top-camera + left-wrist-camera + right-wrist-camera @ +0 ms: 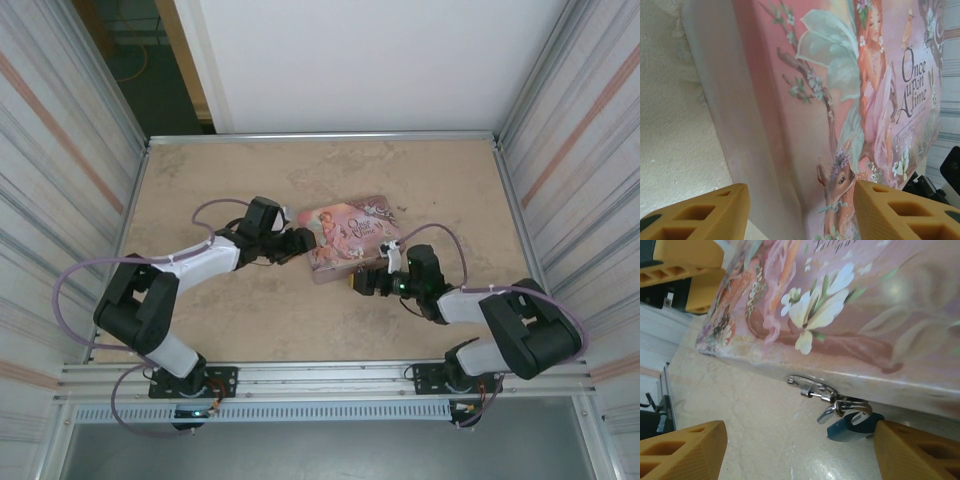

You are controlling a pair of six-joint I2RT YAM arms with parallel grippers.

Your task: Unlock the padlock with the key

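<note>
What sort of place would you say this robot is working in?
Most likely a purpose-built robot test cell: a beige tabletop fenced by ribbed metal side panels, with an aluminium rail along the near edge.

We count one pink tin [347,238], one blue-teal padlock [849,429], one table [260,325], and two arms bearing one gripper each: left gripper [300,243], right gripper [366,281].

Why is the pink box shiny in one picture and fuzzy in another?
Right wrist view: light glares off the pink tin lid, while the padlock looks sharp. Left wrist view: the tin is so close that its side blurs. Top external view: even light.
</note>
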